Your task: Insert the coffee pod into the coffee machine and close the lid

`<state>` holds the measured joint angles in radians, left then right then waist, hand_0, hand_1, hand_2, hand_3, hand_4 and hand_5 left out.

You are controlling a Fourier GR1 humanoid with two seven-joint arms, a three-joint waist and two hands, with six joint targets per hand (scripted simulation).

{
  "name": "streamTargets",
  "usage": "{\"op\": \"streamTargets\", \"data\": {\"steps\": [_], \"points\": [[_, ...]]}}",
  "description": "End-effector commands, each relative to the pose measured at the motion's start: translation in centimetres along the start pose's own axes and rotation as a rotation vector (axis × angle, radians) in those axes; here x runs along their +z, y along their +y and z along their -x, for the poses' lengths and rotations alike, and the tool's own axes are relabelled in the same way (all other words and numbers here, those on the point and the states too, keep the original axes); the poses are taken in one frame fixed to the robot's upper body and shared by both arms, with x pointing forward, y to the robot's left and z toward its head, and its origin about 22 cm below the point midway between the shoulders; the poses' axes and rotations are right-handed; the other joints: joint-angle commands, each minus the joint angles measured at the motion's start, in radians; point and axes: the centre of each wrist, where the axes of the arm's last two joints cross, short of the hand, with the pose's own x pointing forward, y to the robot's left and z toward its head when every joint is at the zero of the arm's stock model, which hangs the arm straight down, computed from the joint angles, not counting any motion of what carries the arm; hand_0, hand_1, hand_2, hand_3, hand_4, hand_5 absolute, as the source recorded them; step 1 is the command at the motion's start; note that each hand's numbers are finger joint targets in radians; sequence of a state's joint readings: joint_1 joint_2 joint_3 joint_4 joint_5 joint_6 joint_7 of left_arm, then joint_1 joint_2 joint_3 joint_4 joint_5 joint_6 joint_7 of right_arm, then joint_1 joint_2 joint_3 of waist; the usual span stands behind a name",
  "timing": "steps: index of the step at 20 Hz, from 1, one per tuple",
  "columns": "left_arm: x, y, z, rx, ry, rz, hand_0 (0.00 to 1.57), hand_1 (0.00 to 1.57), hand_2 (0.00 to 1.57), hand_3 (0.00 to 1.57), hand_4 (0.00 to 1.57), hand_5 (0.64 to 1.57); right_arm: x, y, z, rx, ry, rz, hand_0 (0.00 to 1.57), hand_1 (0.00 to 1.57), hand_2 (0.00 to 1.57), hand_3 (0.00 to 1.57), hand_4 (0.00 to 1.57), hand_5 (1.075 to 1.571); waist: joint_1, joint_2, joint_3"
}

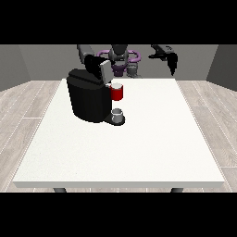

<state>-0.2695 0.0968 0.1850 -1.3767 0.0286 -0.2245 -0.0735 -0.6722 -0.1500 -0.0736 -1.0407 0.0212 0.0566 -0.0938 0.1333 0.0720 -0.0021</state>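
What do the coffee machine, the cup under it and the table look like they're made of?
Coffee machine: probably matte black plastic, with a glossy red pod in its holder. Cup: grey, maybe metal or ceramic; can't tell. Table: flat white top, possibly laminate, no grain showing.

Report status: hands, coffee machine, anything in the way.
Robot hand at view's right raised, open, empty. Other hand partly hidden behind coffee machine. Grey cup under red pod.
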Motion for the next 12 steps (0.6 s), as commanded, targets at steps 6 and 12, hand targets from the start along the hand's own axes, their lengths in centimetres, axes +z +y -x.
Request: {"op": "streamTargets", "data": {"steps": [6,12], "points": [[-1.8,0.2,-2.6,-0.008,-0.016,0.0,0.0,0.0,0.0,0.0,0.02,1.571,-2.4,1.7,-2.0,0.077,0.008,-0.053,0.0,0.0,0.0,0.0,0.0,1.571,0.02,0.014,0.0022],[-0.8,0.7,0.1,-0.019,-0.004,-0.043,0.0,0.0,0.0,0.0,0.15,1.571,-3.0,4.4,-3.5,0.139,-0.064,-0.106,0.0,0.0,0.0,0.0,0.12,1.571,-0.003,0.021,0.0021]]}}
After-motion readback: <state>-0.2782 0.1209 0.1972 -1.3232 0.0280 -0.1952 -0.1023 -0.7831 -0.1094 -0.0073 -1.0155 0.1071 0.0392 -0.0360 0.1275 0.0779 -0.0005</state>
